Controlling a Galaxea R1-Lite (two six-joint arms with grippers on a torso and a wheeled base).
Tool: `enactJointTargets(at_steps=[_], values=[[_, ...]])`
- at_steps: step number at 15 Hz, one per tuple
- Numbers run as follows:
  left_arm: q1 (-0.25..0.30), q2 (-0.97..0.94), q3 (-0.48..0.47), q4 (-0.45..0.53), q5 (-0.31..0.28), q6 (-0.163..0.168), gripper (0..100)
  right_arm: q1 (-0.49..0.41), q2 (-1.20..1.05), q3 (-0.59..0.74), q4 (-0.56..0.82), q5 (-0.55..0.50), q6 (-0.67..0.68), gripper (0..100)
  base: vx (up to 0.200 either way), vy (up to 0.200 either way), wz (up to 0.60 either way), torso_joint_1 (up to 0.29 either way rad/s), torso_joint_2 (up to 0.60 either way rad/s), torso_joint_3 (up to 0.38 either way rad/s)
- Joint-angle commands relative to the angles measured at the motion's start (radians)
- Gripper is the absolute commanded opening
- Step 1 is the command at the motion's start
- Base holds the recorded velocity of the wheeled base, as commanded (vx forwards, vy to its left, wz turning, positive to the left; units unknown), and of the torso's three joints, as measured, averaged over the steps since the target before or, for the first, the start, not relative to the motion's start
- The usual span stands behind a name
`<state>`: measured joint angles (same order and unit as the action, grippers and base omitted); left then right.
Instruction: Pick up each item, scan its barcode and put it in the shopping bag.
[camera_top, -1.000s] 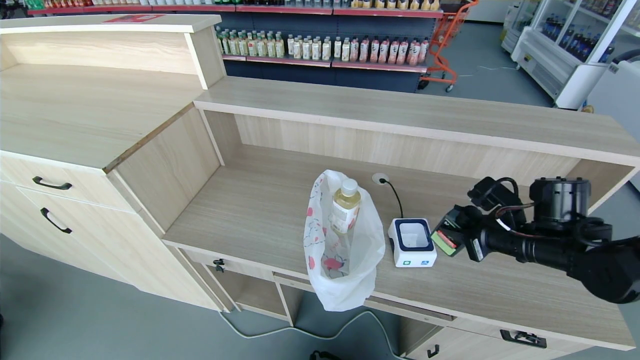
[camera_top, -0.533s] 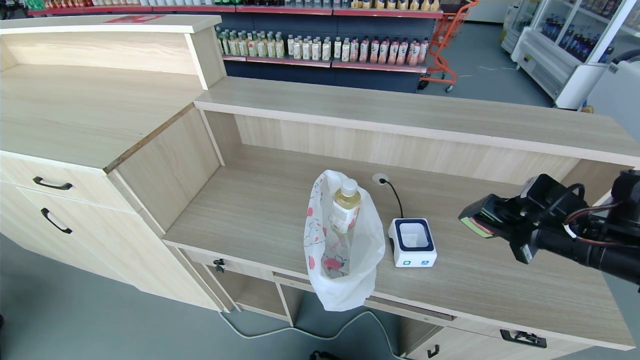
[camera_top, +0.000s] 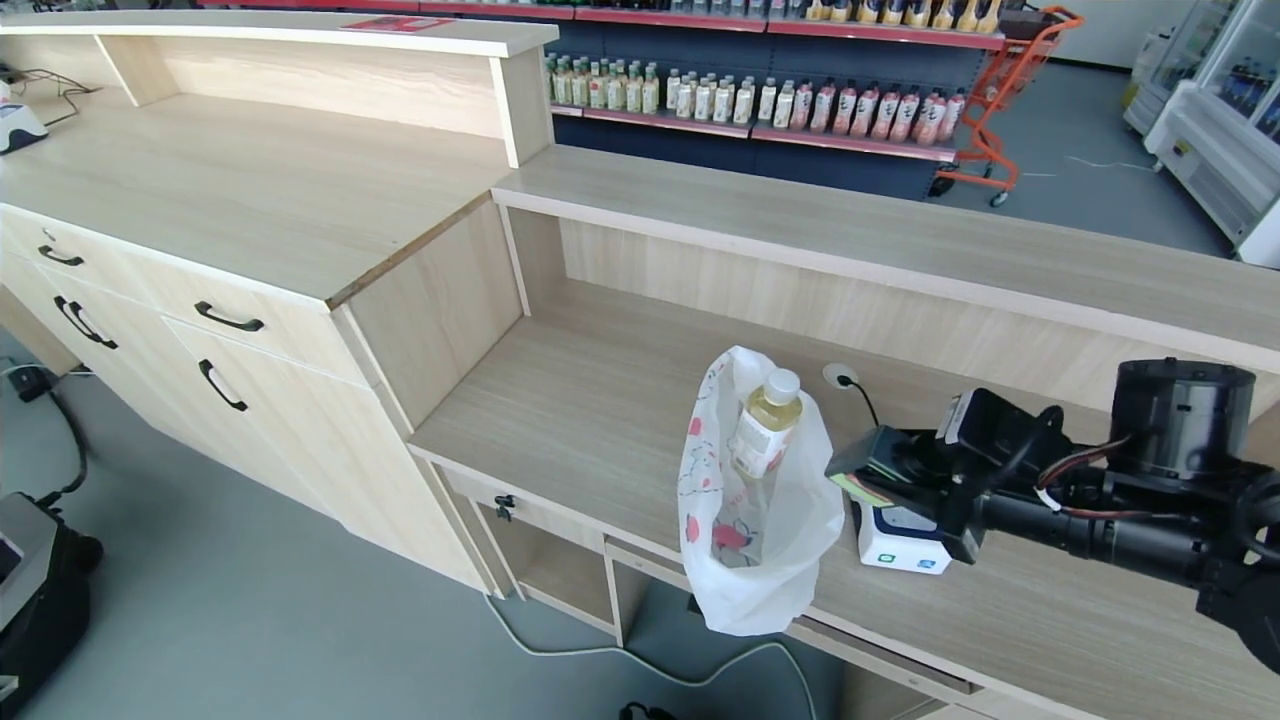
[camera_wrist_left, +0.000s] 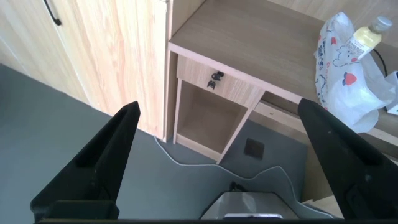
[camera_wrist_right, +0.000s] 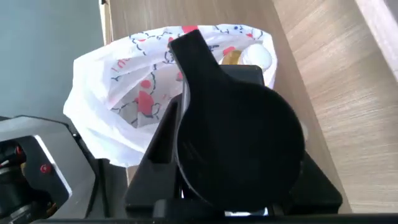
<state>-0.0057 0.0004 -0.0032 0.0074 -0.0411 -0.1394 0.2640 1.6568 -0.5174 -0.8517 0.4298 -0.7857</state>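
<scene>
The right gripper (camera_top: 882, 460) is pinching a small dark box (camera_top: 852, 484), hovering it over the scanner (camera_top: 900, 545). The shopping bag (camera_top: 790, 570), with a bottle (camera_top: 765, 430) standing inside, is gaping just to the box's left. The left gripper (camera_wrist_left: 217, 115) is hanging spread and empty, high over the counter's front edge.

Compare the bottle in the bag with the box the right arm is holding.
The bottle stands nearly upright inside the shopping bag. The box is held off the counter in the right gripper, near the scanner. The bottle holds pale liquid under a white cap, while the box is dark and flat with a green edge. Both are small packaged goods.
</scene>
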Motion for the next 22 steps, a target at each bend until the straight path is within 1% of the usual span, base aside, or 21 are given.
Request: enactJointTargets(at_steps=[1,2,4,7,8,9,11,13,15,18,20,22], values=[[0.0,0.0,0.0,0.0,0.0,0.0,100,0.009,0.153,-0.006,-0.003,0.0,0.01,0,0.0,0.0,0.0,0.0,0.0,0.0],[0.0,0.0,0.0,0.0,0.0,0.0,100,0.007,0.182,-0.013,-0.009,0.003,0.019,0,0.0,0.0,0.0,0.0,0.0,0.0],[0.0,0.0,0.0,0.0,0.0,0.0,100,-0.009,0.291,-0.032,-0.109,0.049,0.04,0,0.0,0.0,0.0,0.0,0.0,0.0],[0.0,0.0,0.0,0.0,0.0,0.0,100,-0.028,0.362,-0.033,-0.208,0.173,0.082,0,0.0,0.0,0.0,0.0,0.0,0.0],[0.0,0.0,0.0,-0.001,0.0,0.0,100,-0.049,0.39,-0.033,-0.228,0.225,0.082,0,0.0,0.0,0.0,0.0,0.0,0.0],[0.0,0.0,0.0,0.0,0.0,0.0,100,-0.068,0.408,-0.033,-0.237,0.257,0.082,0,0.0,0.0,0.0,0.0,0.0,0.0],[0.0,0.0,0.0,0.0,0.0,0.0,100,-0.114,0.445,-0.033,-0.233,0.284,0.083,0,0.0,0.0,0.0,0.0,0.0,0.0],[0.0,0.0,0.0,0.0,0.0,0.0,100,-0.141,0.485,-0.053,-0.231,0.31,0.092,0,0.0,0.0,0.0,0.0,0.0,0.0],[0.0,0.0,0.0,0.0,0.0,0.0,100,-0.143,0.505,-0.081,-0.236,0.348,0.106,0,0.0,0.0,0.0,0.0,0.0,0.0],[0.0,0.0,0.0,0.0,0.0,0.0,100,-0.121,0.512,-0.161,-0.24,0.394,0.181,0,0.0,0.0,0.0,0.0,0.0,0.0],[0.0,0.0,0.0,0.0,0.0,0.0,100,-0.112,0.529,-0.21,-0.24,0.397,0.204,0,0.0,0.0,0.0,0.0,0.0,0.0],[0.0,0.0,0.0,0.0,0.0,0.0,100,-0.106,0.557,-0.231,-0.24,0.397,0.207,0,0.0,0.0,0.0,0.0,0.0,0.0]])
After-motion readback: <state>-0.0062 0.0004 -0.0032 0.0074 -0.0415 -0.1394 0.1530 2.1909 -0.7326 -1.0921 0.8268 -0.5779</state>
